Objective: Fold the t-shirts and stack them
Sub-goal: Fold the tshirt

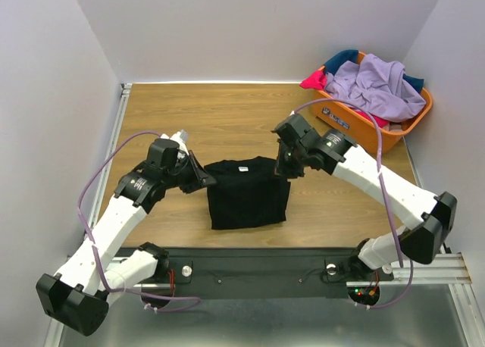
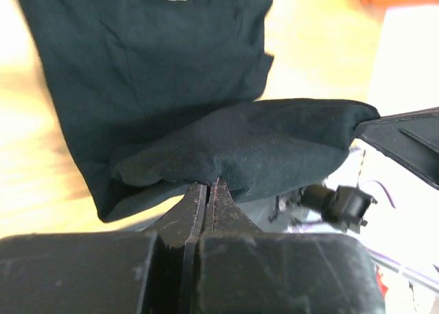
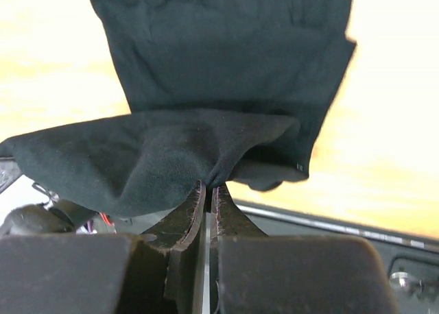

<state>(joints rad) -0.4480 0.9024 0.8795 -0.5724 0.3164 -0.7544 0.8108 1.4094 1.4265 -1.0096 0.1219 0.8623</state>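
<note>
- Black cloth is pinched by both: left end effector [image 2: 211, 185] and right end effector [image 3: 208, 187] each clamp a raised edge of the black t-shirt [image 1: 248, 192], probably to carry a fold over.
- Beyond their tips, the rest lies on the table [image 1: 227, 120].
- The pinched spots are buried in cloth; layer count unclear.

Wood table [image 1: 227, 120] — black t-shirt [image 1: 248, 193], orange basket [image 1: 383, 139]
</note>
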